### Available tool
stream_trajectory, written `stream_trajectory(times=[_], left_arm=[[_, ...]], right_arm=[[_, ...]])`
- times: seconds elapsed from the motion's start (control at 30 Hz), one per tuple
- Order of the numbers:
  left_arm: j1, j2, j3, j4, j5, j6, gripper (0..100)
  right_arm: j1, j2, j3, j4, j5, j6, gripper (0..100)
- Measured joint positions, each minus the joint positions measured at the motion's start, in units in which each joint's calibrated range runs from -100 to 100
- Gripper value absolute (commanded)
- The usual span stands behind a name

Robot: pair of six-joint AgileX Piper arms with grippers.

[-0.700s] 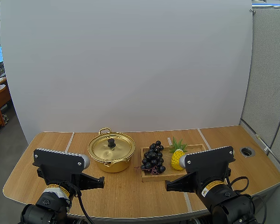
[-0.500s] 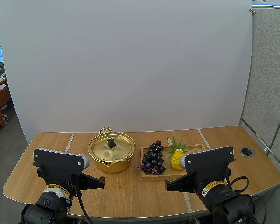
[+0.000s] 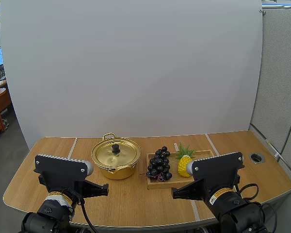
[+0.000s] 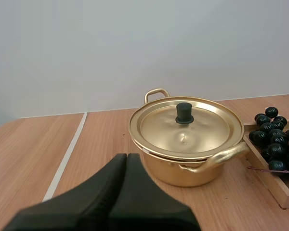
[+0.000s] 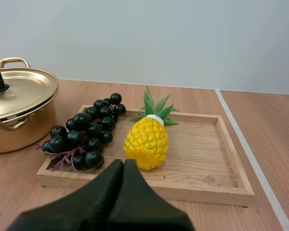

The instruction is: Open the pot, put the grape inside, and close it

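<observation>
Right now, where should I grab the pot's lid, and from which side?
Probably the black knob at the centre of the lid, from straight above: it stands upright and proud of the dome, while the rim lies flat on the pot.

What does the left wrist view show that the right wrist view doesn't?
Left wrist, not right: the shut left end effector and the whole lid. Right wrist, not left: the pineapple and the shut right end effector. Both: the pot, grapes and tray.
</observation>
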Motion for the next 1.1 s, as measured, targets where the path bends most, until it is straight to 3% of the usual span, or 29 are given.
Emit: stream_trajectory(times=[0.73,1.1], left_arm=[[0.0,0.0,-1.66,0.0,0.45,0.0,0],[0.0,-0.12,-21.1,0.0,0.09,0.0,0]], right_arm=[[0.0,0.0,-0.22,0.78,0.26,0.0,0],[0.0,-0.13,-18.04,1.09,6.39,0.0,0]])
